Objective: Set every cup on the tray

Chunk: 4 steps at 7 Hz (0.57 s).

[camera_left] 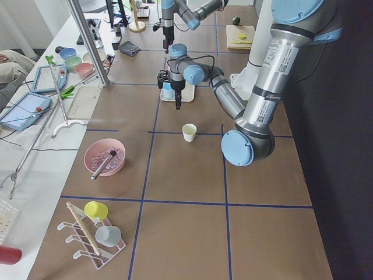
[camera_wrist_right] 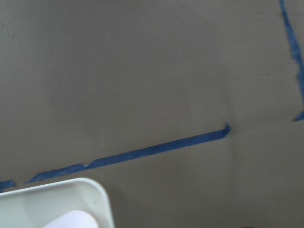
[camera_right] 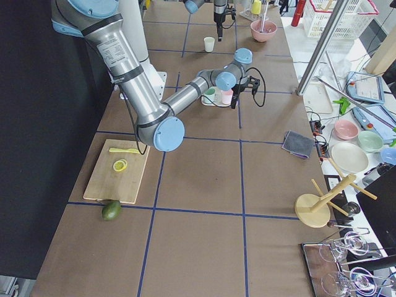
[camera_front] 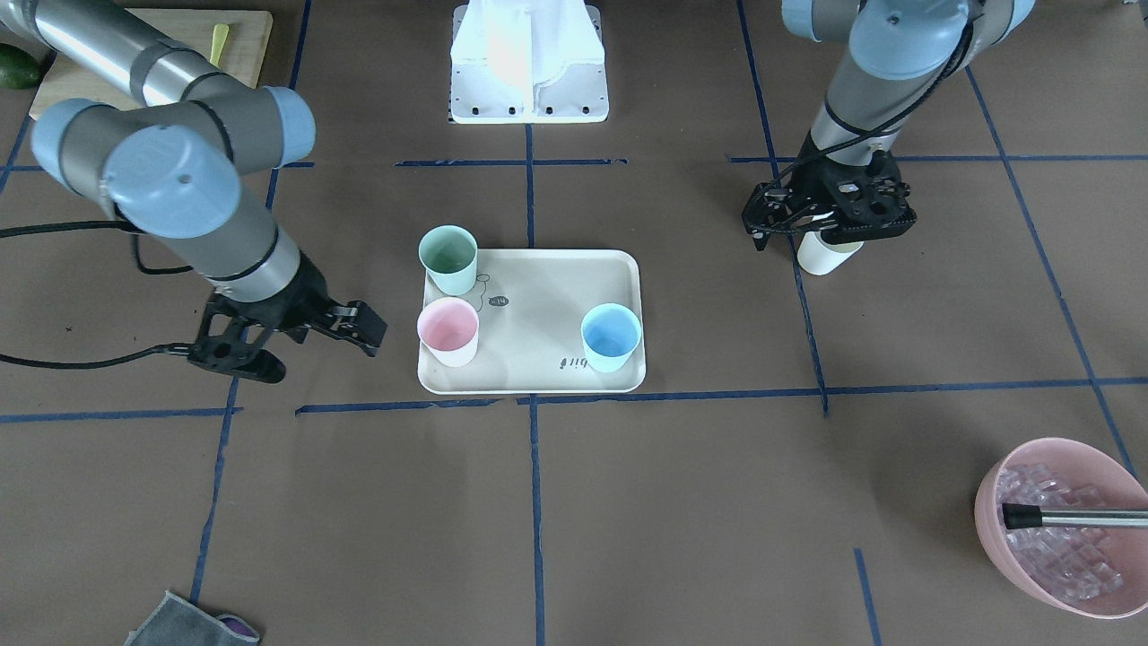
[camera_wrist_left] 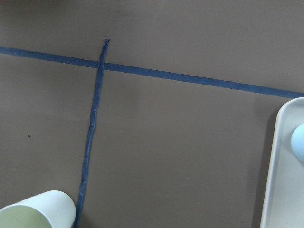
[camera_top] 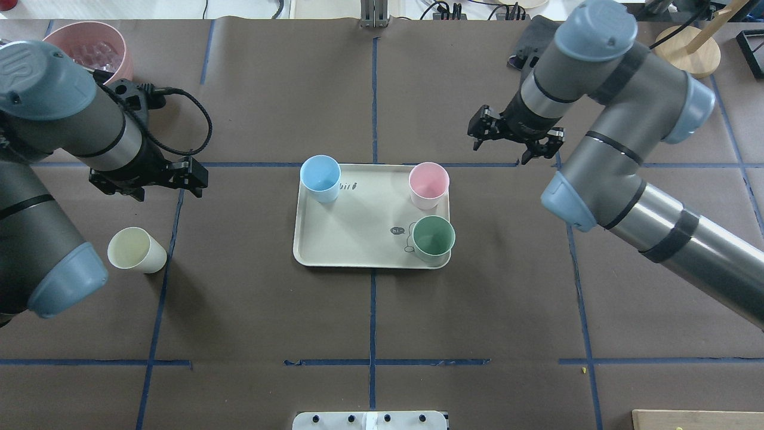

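1. Where it hangs above bare table on the robot's left of the tray, the left gripper [camera_top: 146,178] has its jaws spread wide and holds nothing.
2. Cream-white cup [camera_top: 137,251]: upright on the table, off the tray. It stands near the left gripper, on the side closer to the robot, and apart from it. The front-facing view has the gripper covering its rim. The left wrist view shows it at the lower left corner, beside a blue tape line [camera_wrist_left: 92,137].
3. Right gripper [camera_top: 516,146]: jaws parted, empty. It is above the table just past the tray's far right corner, near the pink cup and not touching it.
4. Tray [camera_top: 358,230]: cream-beige, lying flat at the table's middle.
5. Pink cup [camera_top: 428,184]: upright on the tray, at the far right corner.
6. Mint green cup [camera_top: 434,237]: upright on the tray at the near right corner, just beside the pink cup.
7. Light blue cup [camera_top: 320,177]: upright on the tray at the far left corner, well apart from the other two.
8. Pink bowl [camera_front: 1112,467]: holds ice cubes and stands at the table's far left corner. A metal-handled tool [camera_front: 1076,518] rests in it.
9. Wooden cutting board [camera_front: 251,36]: on the table beside the robot's base, on the right arm's side.
10. Grey cloth [camera_front: 179,628]: at the far edge, on the right arm's side.
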{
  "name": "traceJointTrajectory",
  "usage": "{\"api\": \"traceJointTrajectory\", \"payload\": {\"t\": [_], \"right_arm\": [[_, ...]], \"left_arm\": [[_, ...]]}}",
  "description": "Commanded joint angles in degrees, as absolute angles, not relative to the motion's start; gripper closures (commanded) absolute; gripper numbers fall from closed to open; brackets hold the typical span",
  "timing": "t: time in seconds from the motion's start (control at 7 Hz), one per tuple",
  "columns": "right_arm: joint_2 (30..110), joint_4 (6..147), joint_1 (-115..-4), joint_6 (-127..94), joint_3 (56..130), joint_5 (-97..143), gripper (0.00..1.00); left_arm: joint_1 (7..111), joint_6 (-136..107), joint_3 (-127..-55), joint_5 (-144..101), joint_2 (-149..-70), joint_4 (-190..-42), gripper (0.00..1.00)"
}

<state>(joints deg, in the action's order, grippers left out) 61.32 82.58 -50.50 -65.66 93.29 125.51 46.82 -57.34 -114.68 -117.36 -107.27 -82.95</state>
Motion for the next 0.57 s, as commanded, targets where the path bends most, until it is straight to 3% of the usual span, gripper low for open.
{"api": "traceJointTrajectory", "payload": {"t": [0.0,0.43], "right_arm": [[72.46,82.53,-58.58,-47.37,97.81,130.75,0.0],[76.81,82.44,-61.7,-40.17,99.67,132.37,0.0]], "left_arm": [[49.48,-50.37,-118.11,-119.71,-95.43,-87.15,0.0],[48.87,-58.86,-113.31,-119.71,-90.62,-102.11,0.0]]}}
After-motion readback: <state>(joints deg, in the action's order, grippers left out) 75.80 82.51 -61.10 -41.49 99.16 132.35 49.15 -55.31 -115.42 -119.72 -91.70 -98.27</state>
